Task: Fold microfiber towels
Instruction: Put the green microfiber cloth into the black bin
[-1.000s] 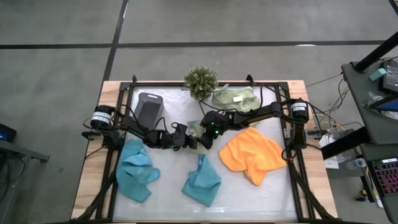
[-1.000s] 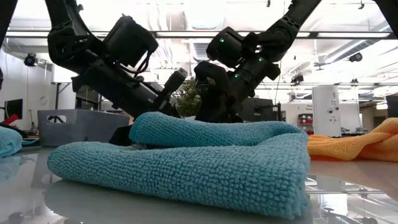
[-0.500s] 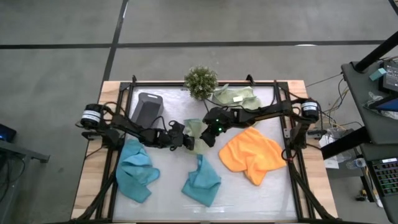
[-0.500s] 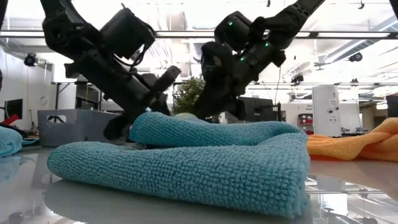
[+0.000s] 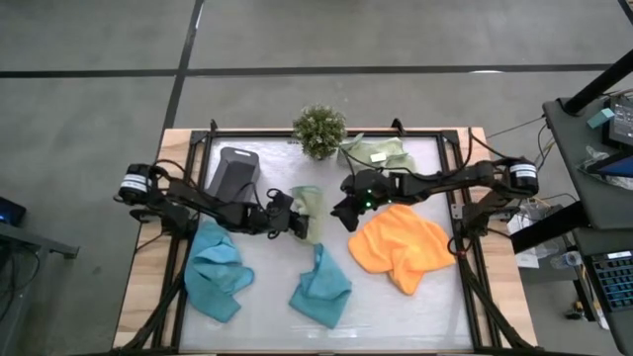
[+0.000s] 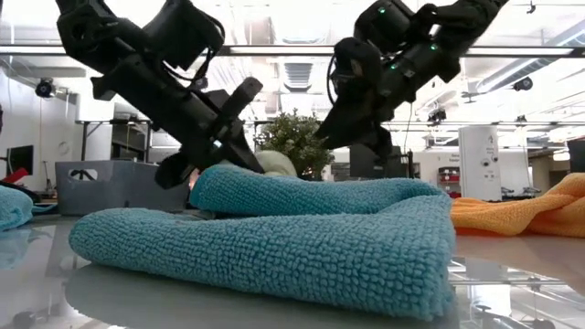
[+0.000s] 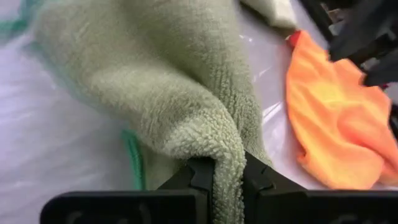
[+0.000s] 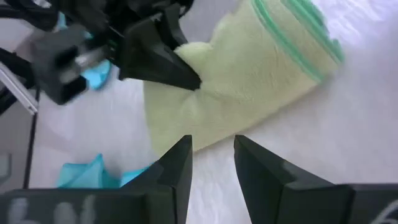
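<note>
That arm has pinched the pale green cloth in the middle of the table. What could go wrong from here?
The left gripper is shut on only a bunched fold of the sage-green towel, so the cloth might slip out or stay crumpled instead of folding flat.

The right gripper, open and empty, hovers close by; the two arms might bump.

The plant stands just beyond the towel, so a wide swing could knock it.

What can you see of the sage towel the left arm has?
The sage towel is pale green, fluffy microfiber with a darker green stitched hem. It lies crumpled mid-table, between the plant and a teal towel. The left end effector is shut on a pinched fold of it. The right end effector hovers beside it, open and not touching.
</note>
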